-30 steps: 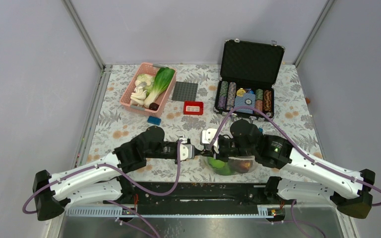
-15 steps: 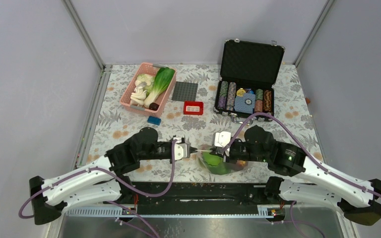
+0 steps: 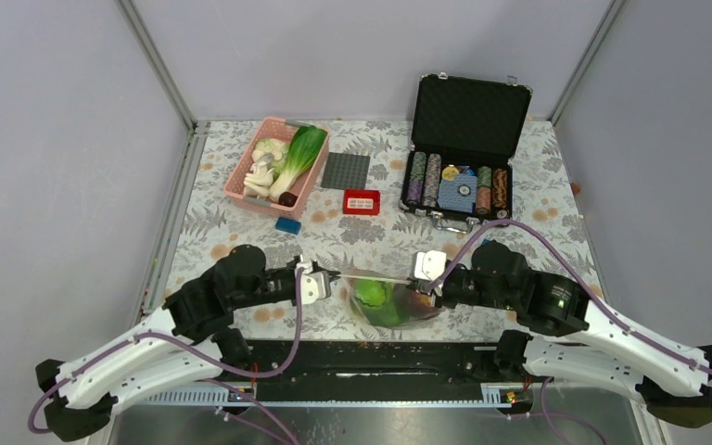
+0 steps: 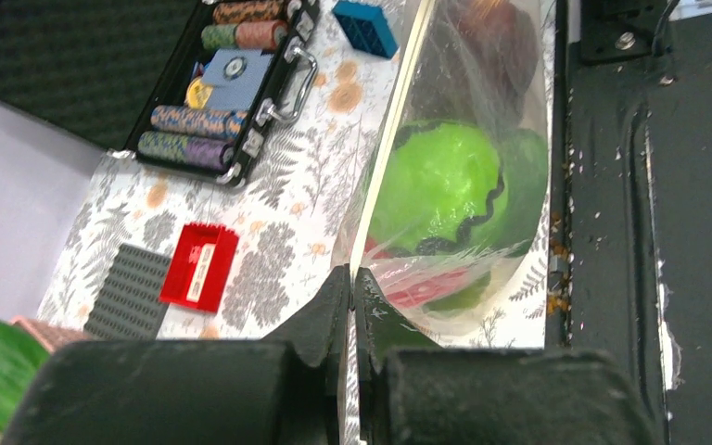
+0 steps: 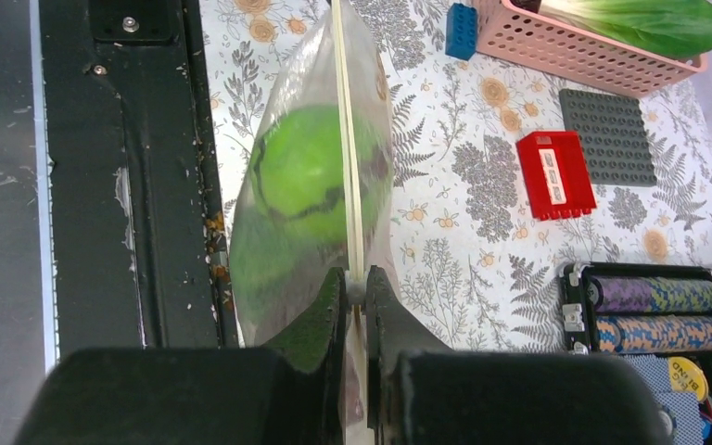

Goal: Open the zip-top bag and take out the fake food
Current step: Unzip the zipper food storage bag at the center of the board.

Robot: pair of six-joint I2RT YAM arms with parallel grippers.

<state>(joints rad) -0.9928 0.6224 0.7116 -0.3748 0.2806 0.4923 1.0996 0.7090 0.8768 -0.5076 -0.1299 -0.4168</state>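
**2 grippers, 1 bag, stretched tight between them**

You've got both arms on it. The left gripper (image 3: 331, 278) has its jaws pressed together on the left end of the zip-top bag (image 3: 399, 308), pinching the top strip with no gap showing in the left wrist view (image 4: 352, 278). The right gripper (image 3: 419, 284) is clamped the same way on the other end, jaws closed flat on that strip (image 5: 354, 278).

The bag sits between the 2 grippers at the near edge of the table (image 3: 241, 218), just ahead of the black base rail (image 3: 380, 357). Its top edge runs as 1 straight pale line from one gripper to the other. You can't tell from here whether the seal has parted.

Inside, the fake food (image 3: 373, 295) is bunched low. Count what shows: 1 green striped melon (image 4: 436, 181), 1 dark maroon piece (image 4: 501, 37) and some red (image 4: 417, 289) at the bottom. The right wrist sees the melon only (image 5: 301, 171).

Farther back, well apart from the bag, you have:
- 1 pink basket (image 3: 241, 181)
- 1 bok choy (image 3: 298, 156) in the basket, beside white mushroom pieces (image 3: 264, 159) too clustered to count
- 1 grey studded plate (image 3: 346, 171)
- 1 red block (image 3: 362, 201)
- 2 blue bricks (image 3: 288, 224)
- 1 open poker-chip case (image 3: 471, 107) with 4 rows of chips (image 3: 424, 179)
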